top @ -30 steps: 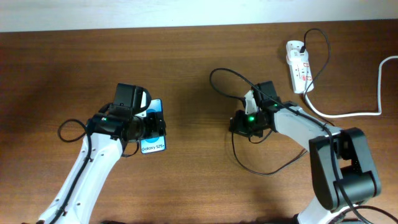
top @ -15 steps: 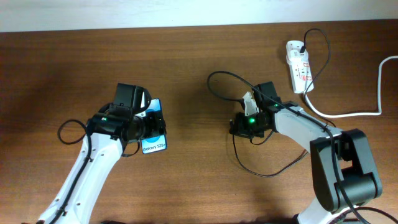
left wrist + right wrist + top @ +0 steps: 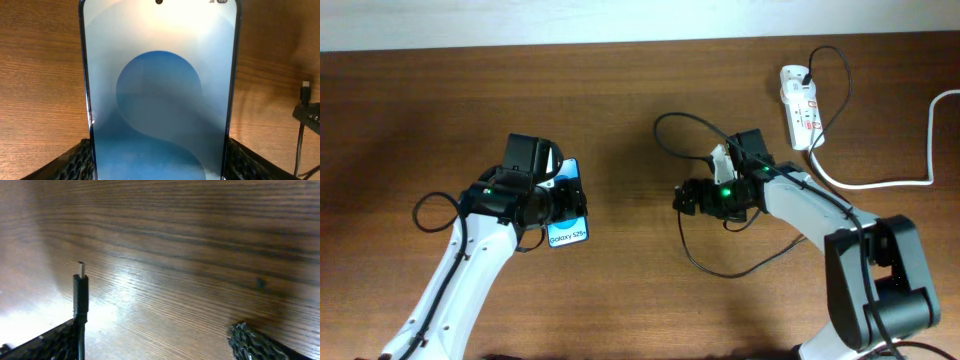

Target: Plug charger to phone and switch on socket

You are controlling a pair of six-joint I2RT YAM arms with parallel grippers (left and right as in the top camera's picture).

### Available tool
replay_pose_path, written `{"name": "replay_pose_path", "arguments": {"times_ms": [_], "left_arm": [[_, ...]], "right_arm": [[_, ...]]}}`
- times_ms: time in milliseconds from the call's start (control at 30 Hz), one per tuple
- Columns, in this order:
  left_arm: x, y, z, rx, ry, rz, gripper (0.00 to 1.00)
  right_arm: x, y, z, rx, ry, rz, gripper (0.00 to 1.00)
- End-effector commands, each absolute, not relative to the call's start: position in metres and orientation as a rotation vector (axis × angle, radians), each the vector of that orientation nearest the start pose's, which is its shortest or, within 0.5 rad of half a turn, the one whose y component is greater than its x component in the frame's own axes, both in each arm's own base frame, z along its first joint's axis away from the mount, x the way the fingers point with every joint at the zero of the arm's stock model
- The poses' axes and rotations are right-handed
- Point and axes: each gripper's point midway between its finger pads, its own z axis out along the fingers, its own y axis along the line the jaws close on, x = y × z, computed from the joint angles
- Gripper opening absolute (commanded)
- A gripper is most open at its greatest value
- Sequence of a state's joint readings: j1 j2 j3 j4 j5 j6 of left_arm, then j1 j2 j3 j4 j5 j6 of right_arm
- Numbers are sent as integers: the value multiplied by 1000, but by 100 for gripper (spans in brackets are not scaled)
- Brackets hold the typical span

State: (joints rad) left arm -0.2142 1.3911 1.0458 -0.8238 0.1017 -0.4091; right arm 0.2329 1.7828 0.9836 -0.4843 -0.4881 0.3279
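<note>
The phone (image 3: 570,200) with its blue screen is held up over the left of the table, and my left gripper (image 3: 558,204) is shut on its lower end. In the left wrist view the phone (image 3: 160,100) fills the frame, a finger (image 3: 75,162) pressing on each long edge. My right gripper (image 3: 682,198) stands open at mid-table, pointing left toward the phone. The charger's connector tip (image 3: 81,292) stands upright against the left finger (image 3: 50,342), the right finger far from it. The thin black charger cable (image 3: 670,118) loops around the right arm to the white socket (image 3: 800,108) at the far right.
A thick white cord (image 3: 880,183) runs from the socket to the right edge of the table. Slack black cable (image 3: 730,273) curls on the wood below the right arm. The right gripper (image 3: 307,112) shows at the right edge of the left wrist view.
My right gripper's jaws have gone from shut to wide open, and its fingers now reach a little further left. The cable loop below it has shifted. The left arm and phone have not moved.
</note>
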Motion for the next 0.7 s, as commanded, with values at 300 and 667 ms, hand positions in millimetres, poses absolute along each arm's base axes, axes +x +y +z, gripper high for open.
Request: {"name": "replay_pose_path", "arguments": {"times_ms": [300,667], "left_arm": [[316,-94,143,-352,2697,-408,42],[317,-99,145,-508,2681,-491,43]], "right_arm": [[339,133,91,63,2890,538,98],[285,160,127,211,3001,828,98]]}}
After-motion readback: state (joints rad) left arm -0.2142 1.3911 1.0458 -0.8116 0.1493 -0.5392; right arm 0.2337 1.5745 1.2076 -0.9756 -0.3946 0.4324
